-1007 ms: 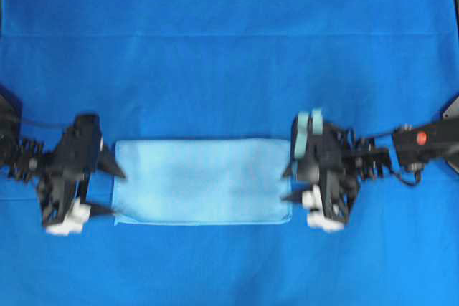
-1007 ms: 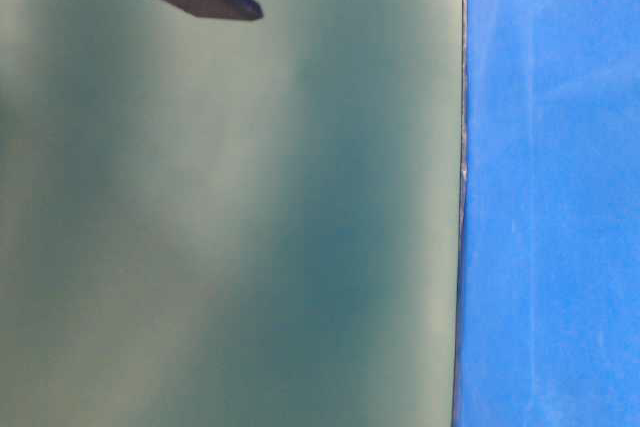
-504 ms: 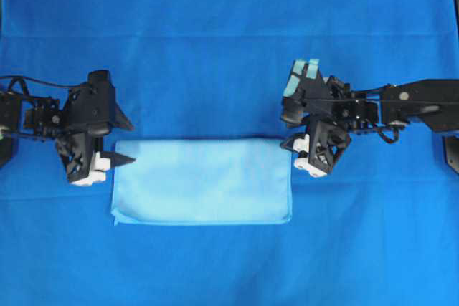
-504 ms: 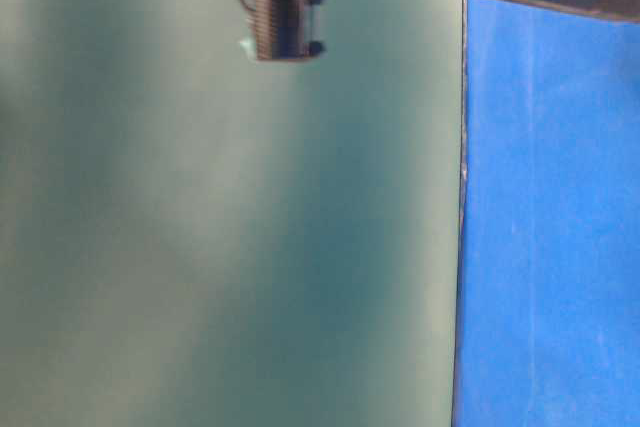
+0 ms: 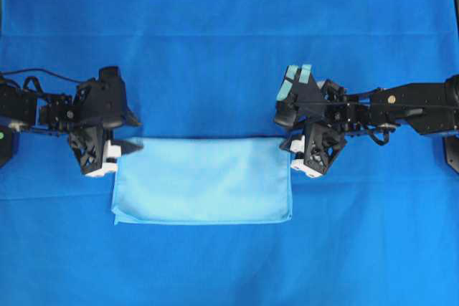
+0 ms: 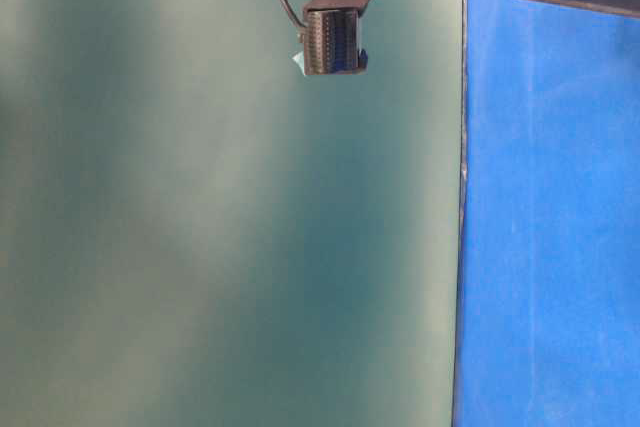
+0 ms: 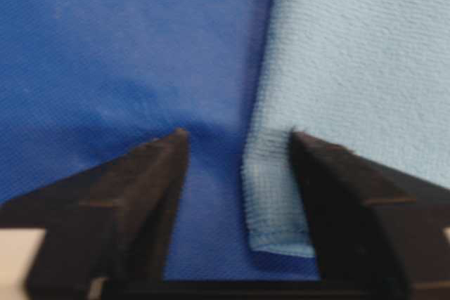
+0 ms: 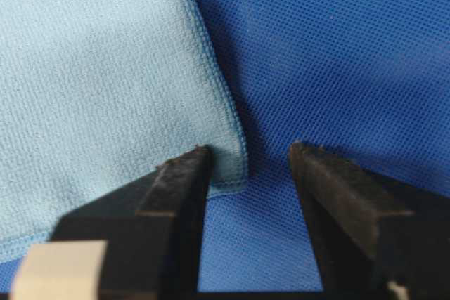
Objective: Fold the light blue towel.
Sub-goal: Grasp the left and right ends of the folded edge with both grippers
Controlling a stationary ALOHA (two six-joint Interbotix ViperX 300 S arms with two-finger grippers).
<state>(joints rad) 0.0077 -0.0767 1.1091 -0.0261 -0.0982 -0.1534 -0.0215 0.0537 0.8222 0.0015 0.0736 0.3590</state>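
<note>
The light blue towel [image 5: 204,180] lies flat as a wide rectangle on the deep blue cloth. My left gripper [image 5: 135,135] is at its far left corner and stands open. In the left wrist view the hemmed corner [image 7: 275,201] lies between the jaws, against the right finger [image 7: 337,194], with a gap to the other finger. My right gripper [image 5: 281,136] is at the towel's far right corner, also open. In the right wrist view that corner [image 8: 228,163] sits just inside the left finger [image 8: 176,201], and the other finger stands apart on bare cloth.
The deep royal-blue cloth [image 5: 229,48] covers the whole table. The table-level view shows only a blurred green surface, the cloth's edge [image 6: 550,247] and part of an arm [image 6: 335,42] at the top.
Both grippers have moved from the towel's short sides toward its far corners, and their jaws have narrowed. The towel has not moved.
</note>
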